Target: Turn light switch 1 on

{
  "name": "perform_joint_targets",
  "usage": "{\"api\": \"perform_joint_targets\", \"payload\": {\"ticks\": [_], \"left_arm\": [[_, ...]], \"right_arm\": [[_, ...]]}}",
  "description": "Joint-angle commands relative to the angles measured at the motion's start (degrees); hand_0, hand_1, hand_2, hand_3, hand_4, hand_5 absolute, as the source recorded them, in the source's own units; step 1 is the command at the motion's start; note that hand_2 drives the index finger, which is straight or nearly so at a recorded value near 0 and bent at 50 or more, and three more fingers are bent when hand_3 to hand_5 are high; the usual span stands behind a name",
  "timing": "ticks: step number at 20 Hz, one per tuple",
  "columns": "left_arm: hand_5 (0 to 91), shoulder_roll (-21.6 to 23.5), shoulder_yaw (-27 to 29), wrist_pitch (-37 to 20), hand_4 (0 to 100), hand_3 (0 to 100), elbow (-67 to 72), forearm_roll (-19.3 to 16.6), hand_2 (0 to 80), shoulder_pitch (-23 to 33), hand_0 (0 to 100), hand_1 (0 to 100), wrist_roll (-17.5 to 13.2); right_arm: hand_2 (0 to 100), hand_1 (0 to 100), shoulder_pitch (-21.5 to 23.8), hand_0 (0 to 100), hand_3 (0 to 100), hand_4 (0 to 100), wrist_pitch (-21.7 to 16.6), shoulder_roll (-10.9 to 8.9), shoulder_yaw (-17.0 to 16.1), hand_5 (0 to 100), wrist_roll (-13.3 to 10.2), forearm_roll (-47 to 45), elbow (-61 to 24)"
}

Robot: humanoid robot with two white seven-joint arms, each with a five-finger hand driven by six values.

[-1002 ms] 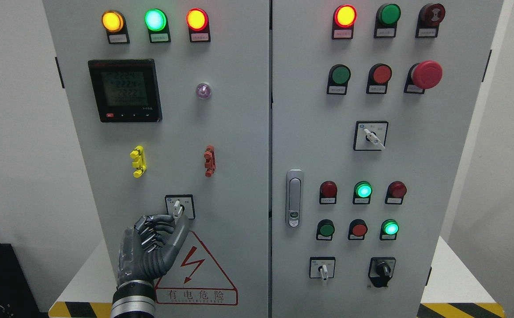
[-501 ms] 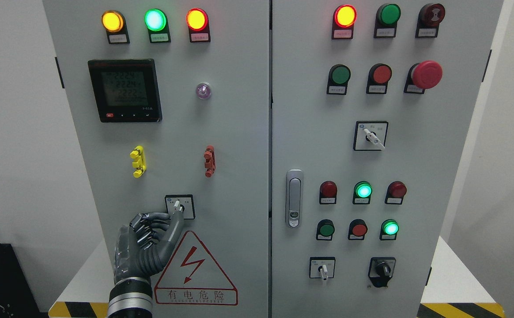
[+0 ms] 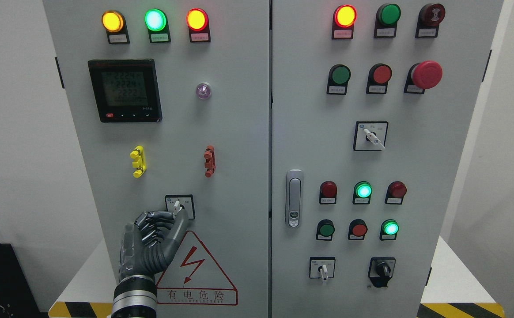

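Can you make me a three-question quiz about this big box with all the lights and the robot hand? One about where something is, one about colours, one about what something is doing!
1. Where is the left hand?
A. At the selector switch above the warning triangle
B. On the red mushroom button
C. On the door handle

2. What colours are the three lit lamps along the left door's top, from left to right?
A. Red, red, green
B. Yellow, green, red
C. Green, yellow, yellow

3. What is the meter screen doing?
A. It is dark
B. It is cracked
C. It shows rows of digits

Answers:
1. A, the fingertips reach the little white lever of that switch.
2. B, the yellow lamp, green lamp and red lamp all glow.
3. C, pale numbers show on its display.
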Motion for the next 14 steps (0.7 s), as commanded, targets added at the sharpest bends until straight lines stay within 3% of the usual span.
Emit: {"api": "perform_joint_targets", "payload": {"ticks": [1,14], "left_arm": [[81.9,0.0,-0.5,0.0,85,74,0.5,0.0,53.2,-0.2,20,66,-0.1],[81.7,-0.1,-0.5,1.4,85,75,0.6,0.0,55.1,-0.5,20,64,0.3]], "right_arm": [[0,0,0.0,30,0,0,0.0,0.0,-0.1,0,0.0,0.0,-0.1],[0,0,0.0,30,0,0,0.0,0.0,0.0,0,0.0,0.0,0.0]]}}
